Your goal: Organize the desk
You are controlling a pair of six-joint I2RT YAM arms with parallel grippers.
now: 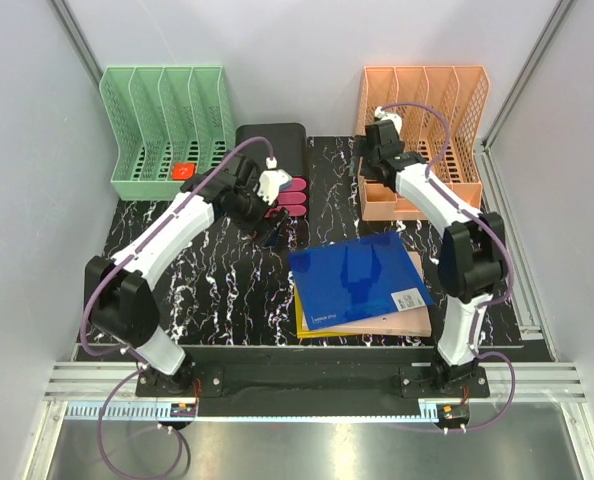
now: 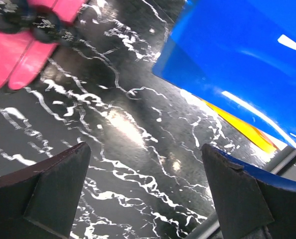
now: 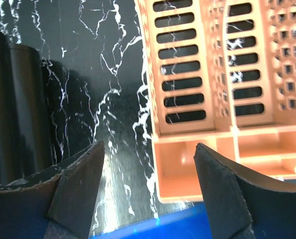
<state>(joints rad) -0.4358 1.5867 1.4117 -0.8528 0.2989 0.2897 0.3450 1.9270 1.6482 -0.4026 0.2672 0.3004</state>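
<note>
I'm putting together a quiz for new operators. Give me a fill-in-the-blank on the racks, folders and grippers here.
1. The left rack is ____ in colour.
2. The topmost folder is ____.
3. The left gripper and the right gripper both have their jaws ____.
4. The right rack, beside the right gripper, is ____ in colour.

Missing words: green; blue; open; orange.
</note>
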